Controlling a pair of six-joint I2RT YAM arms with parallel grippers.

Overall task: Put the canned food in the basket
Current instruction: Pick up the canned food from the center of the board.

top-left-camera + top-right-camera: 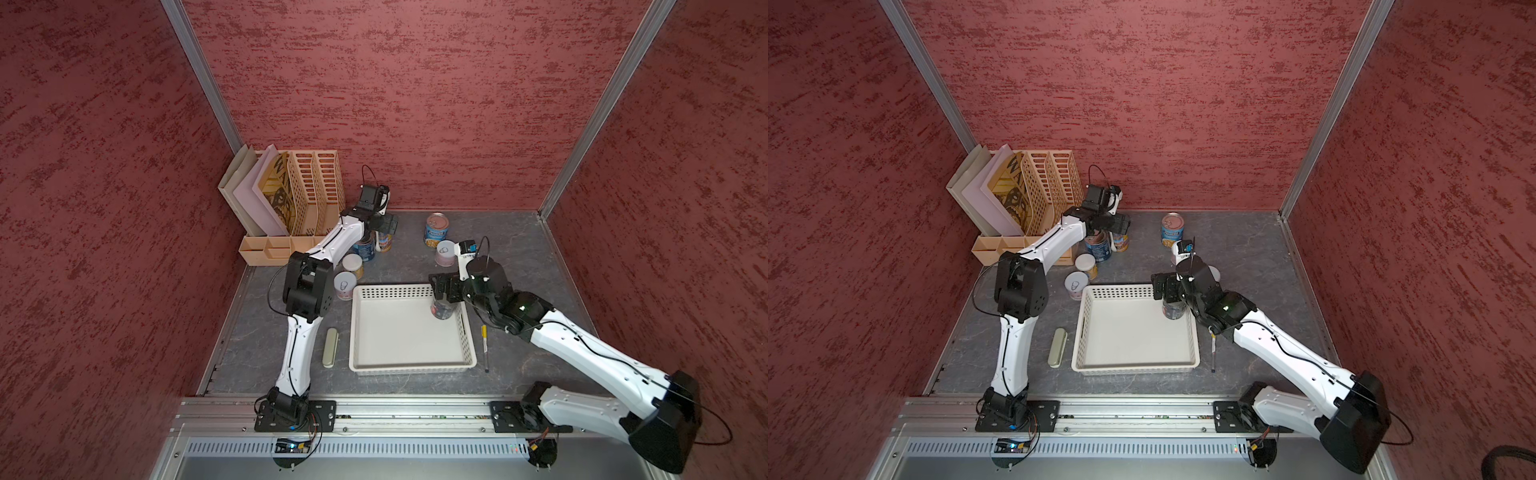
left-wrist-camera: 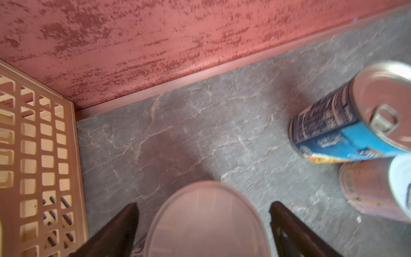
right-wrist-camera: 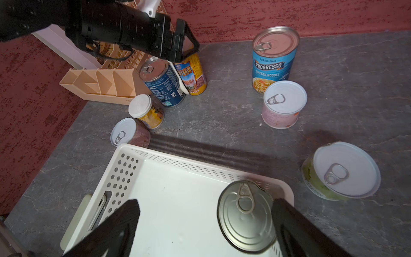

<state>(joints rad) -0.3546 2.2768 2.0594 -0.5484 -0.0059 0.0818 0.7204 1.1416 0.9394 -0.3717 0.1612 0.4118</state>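
Stands at one of eight done: dark can (image 3: 246,215) set in the basket's (image 3: 124,169) far right corner, between the right gripper's (image 3: 205,203) spread jaws. Leaves seven on the table (image 3: 222,115) — left gripper (image 2: 203,205) spread astride the slim yellow can (image 3: 193,75), not visibly pinching.

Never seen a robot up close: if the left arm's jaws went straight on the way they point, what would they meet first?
Most likely the slim yellow-labelled can: the left gripper points down at it, and its pale top sits between the open jaws. Depth is hard to judge.
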